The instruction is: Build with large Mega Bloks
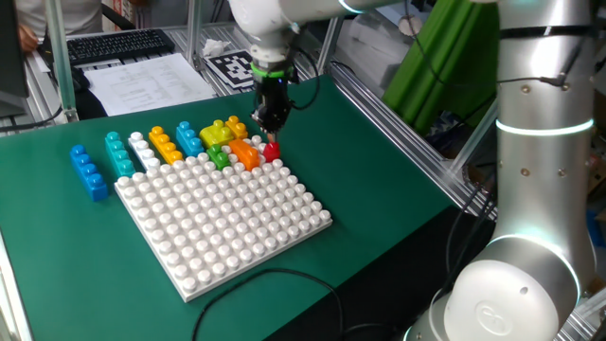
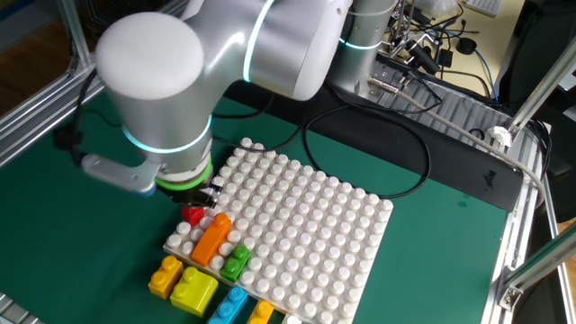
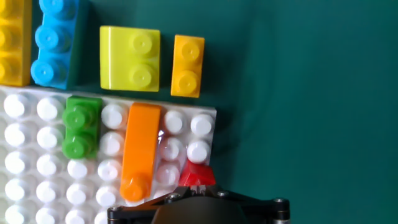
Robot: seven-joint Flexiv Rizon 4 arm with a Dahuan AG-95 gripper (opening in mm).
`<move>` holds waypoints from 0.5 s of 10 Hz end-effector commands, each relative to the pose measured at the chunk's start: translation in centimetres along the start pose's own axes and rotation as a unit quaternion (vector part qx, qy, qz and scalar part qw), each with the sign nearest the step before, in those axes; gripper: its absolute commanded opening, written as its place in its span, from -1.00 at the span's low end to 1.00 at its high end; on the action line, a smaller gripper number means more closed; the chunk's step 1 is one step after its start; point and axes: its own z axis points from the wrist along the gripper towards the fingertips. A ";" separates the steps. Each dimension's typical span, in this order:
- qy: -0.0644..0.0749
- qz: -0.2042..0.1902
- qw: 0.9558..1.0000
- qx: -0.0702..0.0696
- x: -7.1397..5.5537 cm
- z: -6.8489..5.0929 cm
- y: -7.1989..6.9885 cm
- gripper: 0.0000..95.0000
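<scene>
A: Where's the small glossy red plastic brick (image 3: 198,175)?
B: On the white studded baseplate's (image 1: 227,223) far right corner, under the clenched hand (image 1: 271,126); press straight down; avoid the long orange brick (image 3: 140,149).

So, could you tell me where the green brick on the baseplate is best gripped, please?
Probably from straight above, across the long flat sides of the green brick. It stands upright, studs up, and the gap to the orange brick seems to leave room for a finger.

white baseplate (image 3: 37,180) — orange brick (image 3: 140,149), green brick (image 3: 81,126), red brick (image 3: 198,174)
</scene>
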 end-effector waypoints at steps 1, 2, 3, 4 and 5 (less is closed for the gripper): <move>0.004 0.001 1.000 -0.002 -0.6 0.4 0.1 -1.00; 0.005 0.001 1.000 -0.002 -0.6 0.4 0.1 -1.00; 0.005 0.001 1.000 -0.003 -0.6 0.4 0.1 -1.00; 0.005 0.001 1.000 -0.003 -0.6 0.4 0.2 -1.00; 0.005 0.001 1.000 -0.002 -0.7 0.4 0.2 -1.00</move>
